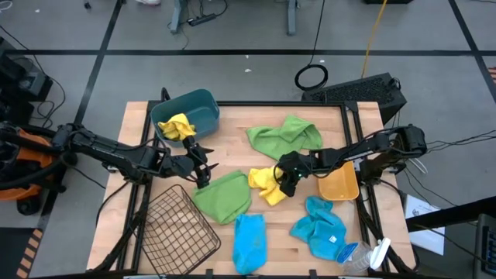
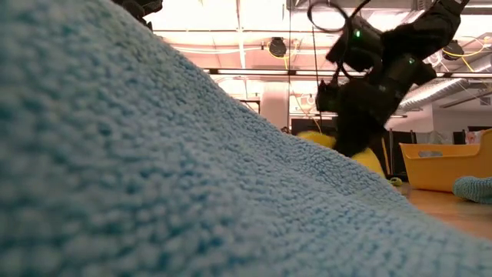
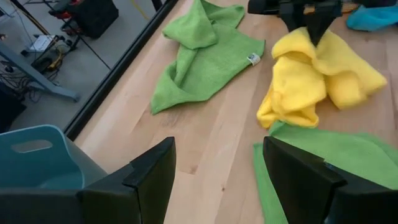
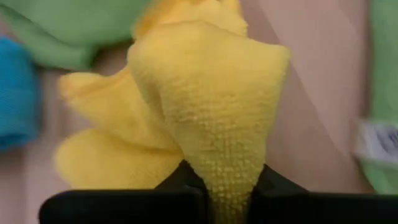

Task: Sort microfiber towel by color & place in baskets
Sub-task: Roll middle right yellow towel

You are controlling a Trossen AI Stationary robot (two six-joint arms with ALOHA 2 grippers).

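Wooden tabletop [image 1: 232, 124]: right gripper [image 1: 288, 180] pinches crumpled yellow microfiber towel [image 1: 266, 184] at centre, just beside shallow orange-yellow plastic tub [image 1: 341, 186]. Left gripper [image 1: 203, 167] is open and empty near teal plastic rectangular bin [image 1: 203, 105] (second yellow towel [image 1: 177, 126] inside), apart from the pinched towel.

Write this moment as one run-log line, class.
right pincer: shut on yellow towel, mid-table | left pincer: open, empty, beside teal bin | bin: one yellow cloth
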